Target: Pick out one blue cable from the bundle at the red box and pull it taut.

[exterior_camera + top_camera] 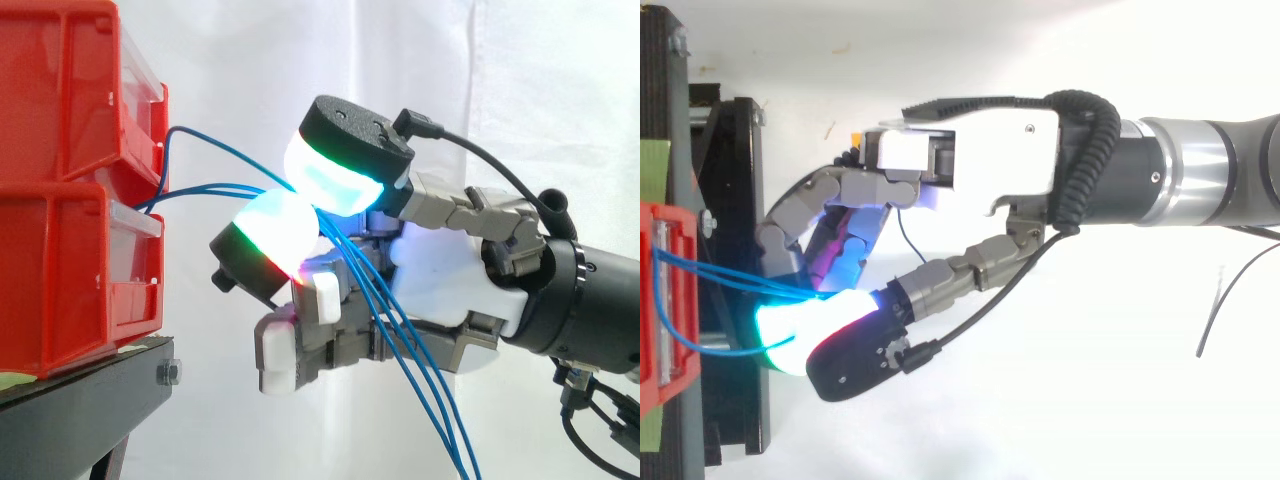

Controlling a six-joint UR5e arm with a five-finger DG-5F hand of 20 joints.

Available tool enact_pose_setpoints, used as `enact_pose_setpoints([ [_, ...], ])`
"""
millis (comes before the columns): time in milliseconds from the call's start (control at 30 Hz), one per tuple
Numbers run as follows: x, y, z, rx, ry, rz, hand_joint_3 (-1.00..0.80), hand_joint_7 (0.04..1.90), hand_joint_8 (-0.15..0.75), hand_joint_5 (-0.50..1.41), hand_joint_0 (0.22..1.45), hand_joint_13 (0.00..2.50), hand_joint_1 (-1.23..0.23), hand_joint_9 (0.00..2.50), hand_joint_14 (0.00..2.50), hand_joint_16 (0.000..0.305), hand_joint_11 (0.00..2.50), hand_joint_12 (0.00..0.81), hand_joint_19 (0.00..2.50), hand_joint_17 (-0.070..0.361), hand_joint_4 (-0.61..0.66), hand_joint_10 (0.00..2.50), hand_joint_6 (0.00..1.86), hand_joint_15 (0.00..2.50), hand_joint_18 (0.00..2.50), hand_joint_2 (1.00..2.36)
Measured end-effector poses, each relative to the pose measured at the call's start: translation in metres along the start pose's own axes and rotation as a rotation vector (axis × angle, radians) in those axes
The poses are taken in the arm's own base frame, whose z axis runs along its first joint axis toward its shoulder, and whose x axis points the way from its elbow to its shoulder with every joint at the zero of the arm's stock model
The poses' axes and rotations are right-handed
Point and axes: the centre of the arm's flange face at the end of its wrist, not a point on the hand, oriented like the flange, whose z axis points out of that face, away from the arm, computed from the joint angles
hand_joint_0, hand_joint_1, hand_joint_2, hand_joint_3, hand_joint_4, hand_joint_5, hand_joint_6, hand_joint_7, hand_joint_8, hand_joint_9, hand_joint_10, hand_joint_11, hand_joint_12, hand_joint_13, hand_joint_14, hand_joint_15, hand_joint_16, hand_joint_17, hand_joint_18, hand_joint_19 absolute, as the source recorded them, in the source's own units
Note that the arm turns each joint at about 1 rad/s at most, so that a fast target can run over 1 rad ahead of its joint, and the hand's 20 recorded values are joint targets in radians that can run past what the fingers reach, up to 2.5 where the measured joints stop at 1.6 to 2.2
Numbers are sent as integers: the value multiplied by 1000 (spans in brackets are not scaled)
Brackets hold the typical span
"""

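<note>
Your hand was closed in a pinch; two of its glowing pads met just in front of the red bins, with the blue cables caught between them; the other fingers were curled beneath, beside the hanging strands. From the pinch the strands dropped past the palm and ran out at the bottom of the side view; on the other side they reached the bins in loose arcs, all of them to the gap between the two.

You could count the grasp as made; it looked as if more than one strand sat in it, though you could not tell for sure; singling out one cable and drawing it taut were probably both left, since the arcs showed slack. The bins stood on the black stand; no brand, label or writing could be read.
</note>
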Motion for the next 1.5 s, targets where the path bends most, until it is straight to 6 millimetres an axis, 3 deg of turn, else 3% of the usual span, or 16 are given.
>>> enact_pose_setpoints([
  [500,-5,11,3,33,7,-71,-236,1080,333,-129,672,975,-812,1099,16,40,645,361,456,89,69,21,930,464,790,1018],
  [833,-4,11,3,39,11,-97,-500,1034,322,-138,727,968,-826,1074,19,41,660,360,434,92,-3,21,943,467,811,1000],
  [933,-4,11,3,40,11,-102,-500,939,315,-141,641,967,-779,1072,19,41,658,357,441,92,102,21,935,473,809,1000],
  [1067,-4,10,2,44,11,-111,-500,898,328,-138,527,980,-634,1083,17,43,640,362,450,96,135,21,918,472,816,1000],
  [1300,-4,10,1,51,13,-119,-500,900,321,-130,561,985,-343,1131,16,37,635,340,501,83,106,20,879,470,762,1000],
  [1400,-4,10,1,51,13,-119,-499,941,323,-124,631,987,-408,1154,16,35,627,334,509,78,96,18,874,471,753,1000],
  [1500,-4,9,1,51,13,-120,-287,986,335,-117,616,992,-516,1162,18,33,642,328,498,75,93,21,882,473,753,1017],
])
